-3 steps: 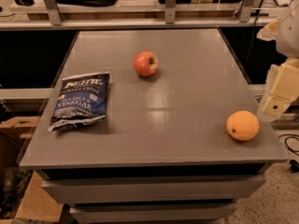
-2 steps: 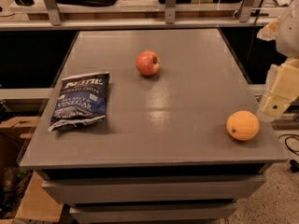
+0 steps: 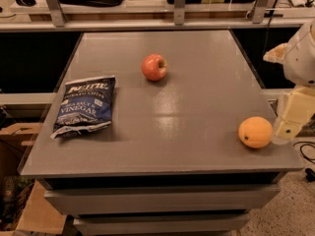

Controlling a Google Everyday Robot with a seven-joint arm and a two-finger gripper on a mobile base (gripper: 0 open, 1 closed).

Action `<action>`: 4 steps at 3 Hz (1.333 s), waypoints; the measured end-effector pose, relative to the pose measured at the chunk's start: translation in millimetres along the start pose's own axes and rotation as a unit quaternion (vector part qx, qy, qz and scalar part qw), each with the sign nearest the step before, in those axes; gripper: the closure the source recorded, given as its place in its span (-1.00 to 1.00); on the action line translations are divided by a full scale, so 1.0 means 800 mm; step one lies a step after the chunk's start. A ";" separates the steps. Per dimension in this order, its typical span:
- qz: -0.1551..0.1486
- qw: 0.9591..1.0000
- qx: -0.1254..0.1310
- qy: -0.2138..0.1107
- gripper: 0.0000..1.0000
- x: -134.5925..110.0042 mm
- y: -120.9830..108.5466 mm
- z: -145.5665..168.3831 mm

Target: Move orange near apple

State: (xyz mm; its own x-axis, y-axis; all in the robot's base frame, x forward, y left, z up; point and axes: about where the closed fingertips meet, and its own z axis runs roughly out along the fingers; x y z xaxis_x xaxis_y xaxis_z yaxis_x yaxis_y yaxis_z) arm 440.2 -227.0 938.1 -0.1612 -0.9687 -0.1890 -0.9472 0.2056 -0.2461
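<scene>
The orange [image 3: 255,132] is a round orange-yellow fruit with a small dark spot. It sits near the front right corner of the grey table [image 3: 162,127]. The apple [image 3: 154,67] is red with a stem dimple and sits on the table's far middle, well apart from the orange. My gripper [image 3: 291,116] is a cream-coloured part at the right edge of the view. It hangs just right of the orange, at the table's right edge, and holds nothing that I can see.
A dark blue bag of salt and vinegar chips [image 3: 84,106] lies flat on the left side of the table. A shelf with metal posts [image 3: 180,4] runs behind the table. Cardboard boxes [image 3: 15,146] stand on the floor at the left.
</scene>
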 end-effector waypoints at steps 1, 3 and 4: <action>-0.029 0.999 -0.018 0.006 -1.00 0.010 0.007 0.026; -0.065 0.995 -0.064 0.032 -1.00 0.030 0.021 0.088; -0.070 0.994 -0.078 0.042 -0.66 0.035 0.023 0.105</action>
State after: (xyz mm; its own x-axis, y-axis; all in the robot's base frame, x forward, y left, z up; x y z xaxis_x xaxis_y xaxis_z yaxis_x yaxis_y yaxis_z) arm 441.8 -238.7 848.0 -0.0410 -0.9957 -0.0826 -0.9923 0.0503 -0.1134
